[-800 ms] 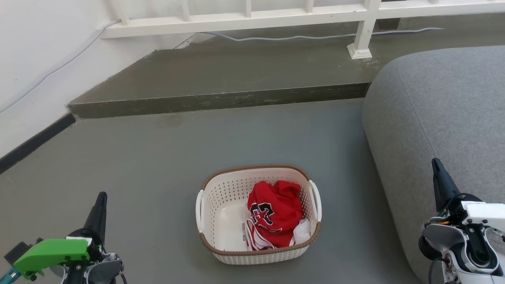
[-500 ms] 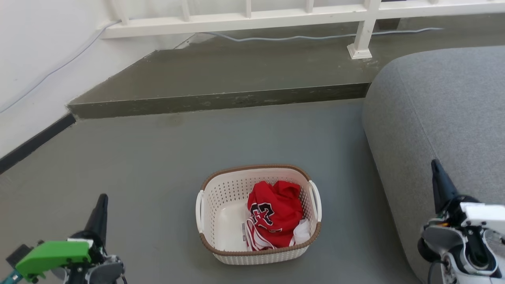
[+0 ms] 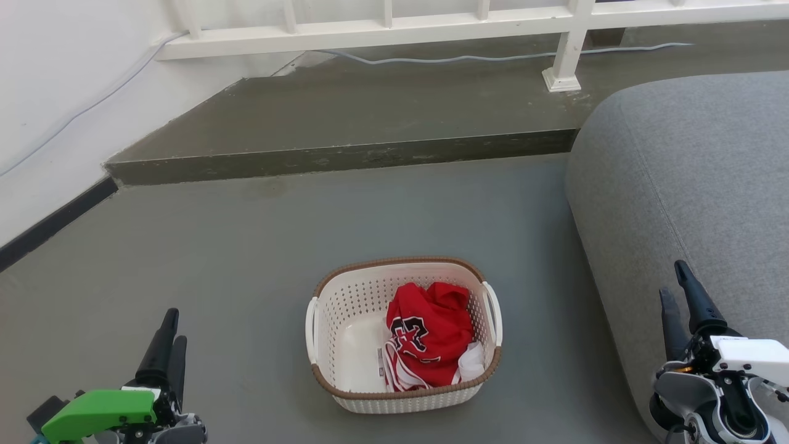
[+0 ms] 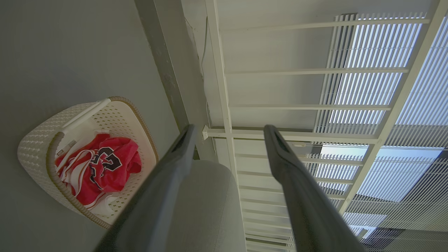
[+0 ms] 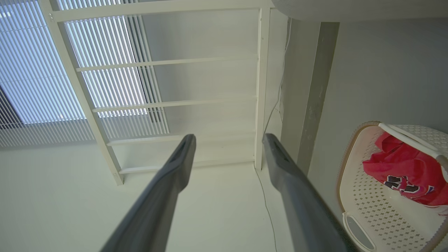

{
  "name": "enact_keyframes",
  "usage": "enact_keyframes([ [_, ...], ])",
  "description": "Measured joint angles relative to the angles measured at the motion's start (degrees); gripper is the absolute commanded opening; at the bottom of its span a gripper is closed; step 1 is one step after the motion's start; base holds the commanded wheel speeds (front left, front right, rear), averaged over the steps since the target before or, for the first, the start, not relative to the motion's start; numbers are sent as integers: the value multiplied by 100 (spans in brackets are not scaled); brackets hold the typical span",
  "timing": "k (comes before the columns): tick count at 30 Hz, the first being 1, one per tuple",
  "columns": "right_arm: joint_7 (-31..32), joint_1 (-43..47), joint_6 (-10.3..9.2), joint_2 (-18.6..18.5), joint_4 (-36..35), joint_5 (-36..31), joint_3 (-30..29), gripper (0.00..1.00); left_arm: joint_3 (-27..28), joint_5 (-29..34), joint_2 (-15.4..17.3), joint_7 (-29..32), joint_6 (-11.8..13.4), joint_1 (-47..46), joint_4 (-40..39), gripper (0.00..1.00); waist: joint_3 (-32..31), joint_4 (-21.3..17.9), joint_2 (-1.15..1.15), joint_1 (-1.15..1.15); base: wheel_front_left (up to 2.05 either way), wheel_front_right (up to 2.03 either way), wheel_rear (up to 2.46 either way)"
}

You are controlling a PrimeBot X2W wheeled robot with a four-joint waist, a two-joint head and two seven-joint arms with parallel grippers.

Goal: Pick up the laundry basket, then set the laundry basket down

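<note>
The laundry basket point(image 3: 357, 296) stands on the grey floor at centre front, cream-white with a brown rim and white side handles. A red jersey point(image 3: 431, 330) lies in its right half. My left gripper point(image 3: 174, 330) is open at the lower left, well to the left of the basket and apart from it. My right gripper point(image 3: 673, 279) is open at the lower right, in front of the sofa and clear of the basket. In the left wrist view the left gripper point(image 4: 230, 127) holds nothing, with the basket point(image 4: 38, 143) far left. The right gripper point(image 5: 229, 136) is also empty, with the basket point(image 5: 367, 196) at the right edge.
A large grey sofa point(image 3: 690, 185) fills the right side, close to my right arm. A raised concrete step point(image 3: 345, 154) runs across behind the basket, with a white railing point(image 3: 382, 37) and a cable on it. A white wall point(image 3: 49, 123) borders the left.
Both grippers have sunk slightly in the head view and opened, so two separate fingers now show on each. The basket has not moved.
</note>
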Motion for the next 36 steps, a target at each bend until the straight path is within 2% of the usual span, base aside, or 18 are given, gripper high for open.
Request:
enact_keyframes([
  [11,-169,-21,0,-94,-78,-303,101,100,-144,222,1,-218,0,-73,-98,100,2,-5,0,0,0,0,0],
  [17,-299,-73,0,-216,-119,-614,232,100,-256,564,35,-377,0,-168,-131,100,3,-9,0,0,0,0,0],
  [24,-508,-94,0,-448,-116,-1290,456,100,-444,1039,140,-531,0,-216,-141,100,3,-15,0,0,0,0,0],
  [25,-559,-97,0,-527,-109,-1518,513,100,-534,1282,220,-555,-1,-228,-140,100,3,-18,0,0,0,0,0],
  [36,-751,-238,-109,-671,-90,-2443,813,100,-743,2109,279,-730,5,-410,-120,100,-10,-26,0,0,0,0,0],
])
